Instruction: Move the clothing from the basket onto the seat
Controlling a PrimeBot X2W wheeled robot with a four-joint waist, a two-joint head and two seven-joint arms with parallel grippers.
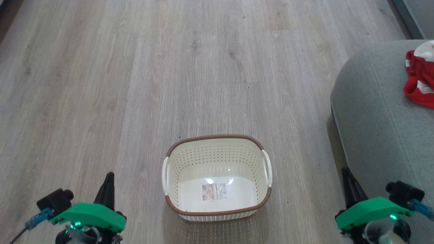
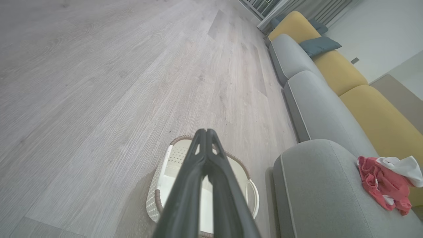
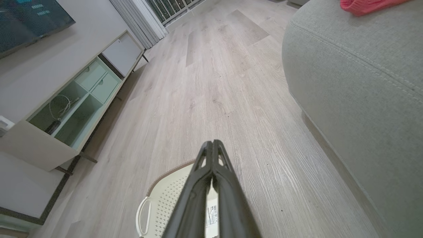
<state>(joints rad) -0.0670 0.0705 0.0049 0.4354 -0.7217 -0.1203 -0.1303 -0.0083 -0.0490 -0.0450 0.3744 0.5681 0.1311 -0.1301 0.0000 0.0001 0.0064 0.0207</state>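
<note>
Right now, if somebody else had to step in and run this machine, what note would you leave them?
Left gripper: fingers shut, holding nothing, to the left of the basket.
Right gripper: fingers shut, holding nothing, beside the seat.
The basket stands on the floor, with just a paper label inside.
The clothing lies bunched on the seat.
Done: the clothing is out of the basket and on the seat.
Left: nothing that I can see.

Both closed, the left tool (image 1: 109,175) and right tool (image 1: 345,170) point forward.
</note>
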